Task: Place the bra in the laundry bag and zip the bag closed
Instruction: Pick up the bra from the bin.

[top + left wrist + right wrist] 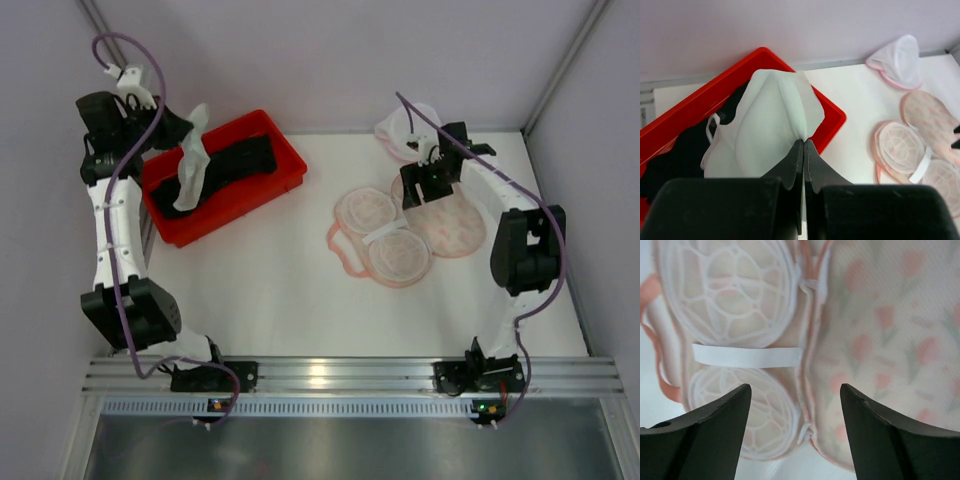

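Observation:
The black bra (245, 155) lies in a red bin (287, 181); it also shows in the left wrist view (675, 155). My left gripper (186, 135) is shut on a white soft garment (190, 175) with a strap and holds it hanging above the bin, pinched at its edge (804, 142). The round white mesh laundry bag (398, 128) with pink edging lies at the back right, also in the left wrist view (897, 57). My right gripper (425, 185) is open and empty, low over a peach patterned piece (890, 340).
The peach oval patterned piece (455, 225) lies joined to two round white-ribbed mesh domes (385, 235) with a white band (747, 356) across them. The pink seam between them sits under my right gripper (795, 387). Walls close in the table at the back and sides.

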